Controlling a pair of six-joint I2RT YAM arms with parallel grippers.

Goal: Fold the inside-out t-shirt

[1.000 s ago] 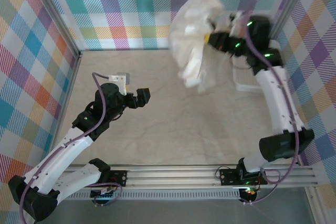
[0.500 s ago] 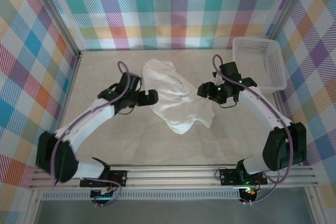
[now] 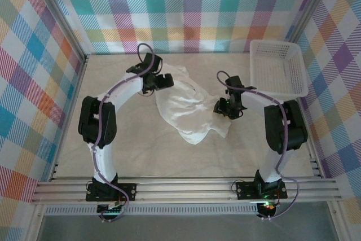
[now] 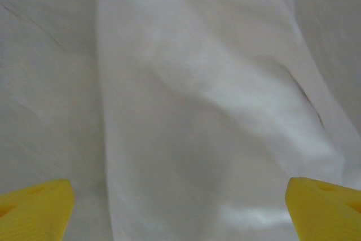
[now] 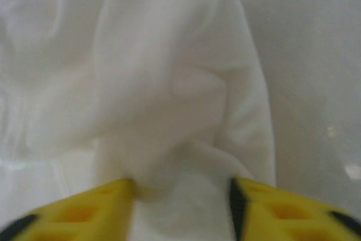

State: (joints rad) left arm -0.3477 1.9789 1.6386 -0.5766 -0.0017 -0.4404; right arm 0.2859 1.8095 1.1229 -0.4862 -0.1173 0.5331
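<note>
**Shirt down, folding not begun**

The crumpled white thin-cloth t-shirt (image 3: 189,105) lies between my grippers. My left gripper (image 3: 162,80) has its jaws spread wide over cloth; my right gripper (image 3: 221,107) brackets a bunched ridge, fingers (image 5: 84,215) apart. No fold made; spreading remains. No writing visible

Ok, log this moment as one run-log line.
phase: pre-fold, shirt crumpled | t-shirt: heaped on table | left claw: open, over cloth | right claw: open, cloth bunched between fingers | basket: far right
</note>
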